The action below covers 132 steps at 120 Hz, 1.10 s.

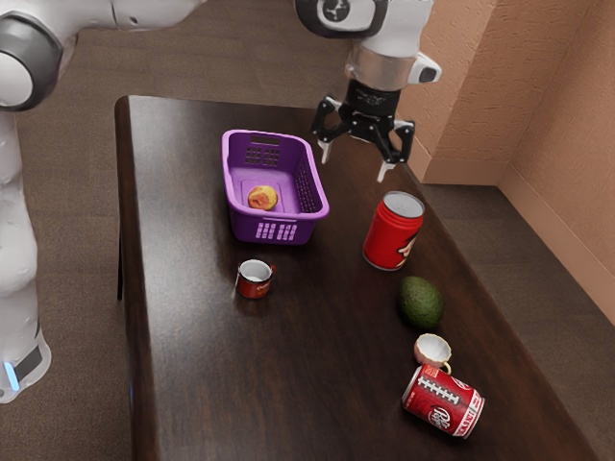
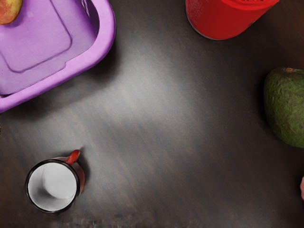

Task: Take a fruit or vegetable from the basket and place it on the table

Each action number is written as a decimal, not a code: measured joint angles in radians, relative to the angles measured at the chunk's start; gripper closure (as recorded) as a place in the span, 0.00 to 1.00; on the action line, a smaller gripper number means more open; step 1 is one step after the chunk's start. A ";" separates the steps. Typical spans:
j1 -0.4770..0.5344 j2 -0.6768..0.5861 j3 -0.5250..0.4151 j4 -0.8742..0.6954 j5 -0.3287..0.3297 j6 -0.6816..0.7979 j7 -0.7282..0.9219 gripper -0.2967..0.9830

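My gripper [image 1: 354,173] hangs open above the table in the exterior view, higher than the basket and toward the exterior view's right of it, with nothing between its fingers. A purple basket [image 1: 277,229] stands on the dark table [image 1: 192,365]. Inside it lies a yellow-red fruit [image 1: 262,198], resting on the basket floor. The wrist view has part of the basket [image 2: 107,28] and part of the fruit [image 2: 8,10] at its edge.
A large red can [image 1: 388,233] stands beside the basket, with an avocado [image 1: 421,303] farther along. Past that are a small cup [image 1: 432,349] and a tipped soda can [image 1: 443,401]. A red mug [image 1: 254,279] stands near the basket.
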<state>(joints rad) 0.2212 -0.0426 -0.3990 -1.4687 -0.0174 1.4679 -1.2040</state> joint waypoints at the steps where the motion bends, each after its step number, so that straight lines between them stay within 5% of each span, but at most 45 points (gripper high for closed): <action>1: 0.000 0.000 0.000 0.000 -0.001 -0.001 -0.017 0.23; 21: 0.039 -0.002 -0.002 0.000 -0.014 -0.009 -0.288 0.23; 40: 0.026 -0.030 -0.004 0.000 -0.010 -0.013 -0.312 0.23; 83: -0.011 -0.028 0.014 -0.001 0.056 -0.042 -0.070 0.23; 132: -0.001 -0.001 0.064 0.015 0.118 -0.046 0.484 0.23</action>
<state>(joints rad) 0.2197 -0.0439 -0.3351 -1.4539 0.1001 1.4223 -0.7200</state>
